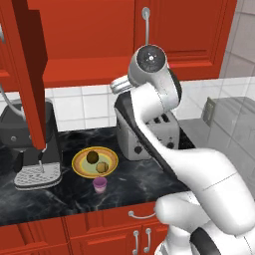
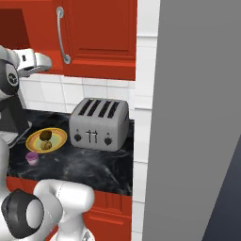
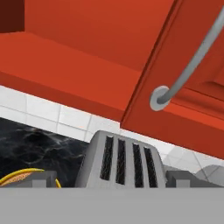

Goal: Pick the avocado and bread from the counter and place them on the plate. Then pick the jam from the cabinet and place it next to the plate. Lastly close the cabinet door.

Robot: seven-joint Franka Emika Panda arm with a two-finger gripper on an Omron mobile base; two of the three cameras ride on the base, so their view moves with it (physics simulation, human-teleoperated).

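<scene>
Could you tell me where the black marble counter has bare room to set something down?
Free: the black marble counter in front of the silver toaster, right of the lilac jam jar. Crowded: between the grey coffee machine and the yellow-rimmed plate.

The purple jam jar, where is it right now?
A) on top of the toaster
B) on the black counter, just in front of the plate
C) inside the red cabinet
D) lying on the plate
B: the jam stands on the counter just in front of the plate, close to its rim and not on it.
</scene>
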